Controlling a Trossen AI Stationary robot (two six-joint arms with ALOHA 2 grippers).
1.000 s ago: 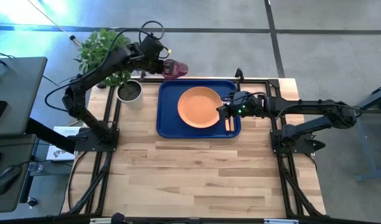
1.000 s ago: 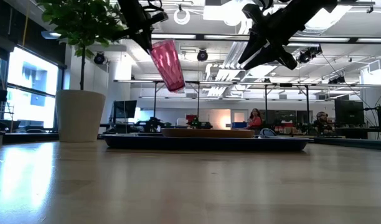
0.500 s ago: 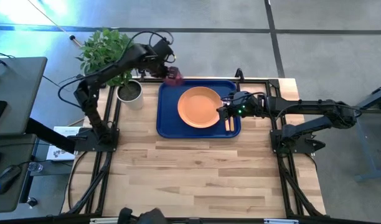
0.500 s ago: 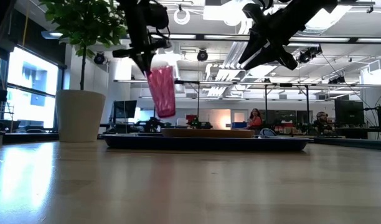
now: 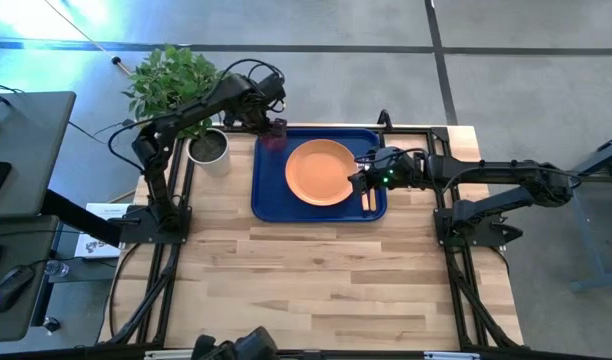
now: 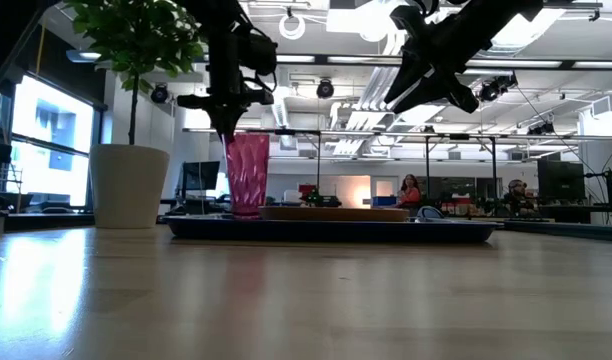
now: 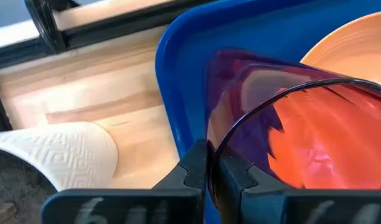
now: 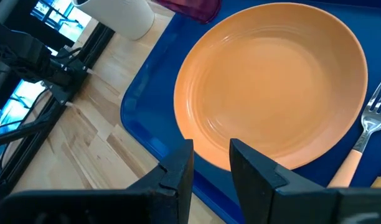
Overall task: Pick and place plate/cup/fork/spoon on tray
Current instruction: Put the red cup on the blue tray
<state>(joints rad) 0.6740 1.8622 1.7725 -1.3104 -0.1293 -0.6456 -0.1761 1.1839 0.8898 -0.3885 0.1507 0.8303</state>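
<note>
Left hand [image 6: 226,125] grips the cup [image 6: 246,173] upright on the tray's [image 5: 266,200] corner; right hand [image 5: 360,178] hovers slightly parted.

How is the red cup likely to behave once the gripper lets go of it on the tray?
The cup stands tall and narrow at the tray's corner, so it may tip if nudged. Its thin translucent wall suggests it is light. The left gripper pinches just the rim, a hold that looks apt to slip.

No text, label, brand, number or sign can be read anywhere in these views, on tableware or robot.
</note>
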